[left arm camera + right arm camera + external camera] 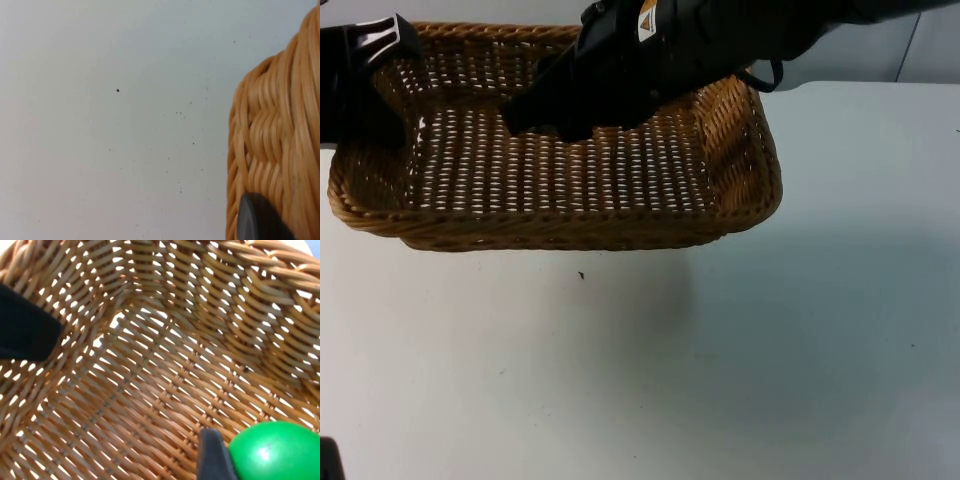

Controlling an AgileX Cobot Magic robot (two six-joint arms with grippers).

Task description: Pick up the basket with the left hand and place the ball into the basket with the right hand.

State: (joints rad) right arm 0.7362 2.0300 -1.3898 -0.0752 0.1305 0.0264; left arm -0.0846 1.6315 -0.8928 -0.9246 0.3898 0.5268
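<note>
Your left gripper (375,45) is clenched on the basket (560,215) rim; your right gripper (535,105), over the basket, grasps the ball (277,450). Released from high, it may bounce out.

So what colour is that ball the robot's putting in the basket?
Bright green. The ball shows best in the right wrist view, over the woven tan basket.

One basket (560,190) (one ball (277,452))

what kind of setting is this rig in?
Likely a lab test bench: a bare white table ending at a grey partition wall, with just a wicker basket and a green ball as props.
</note>
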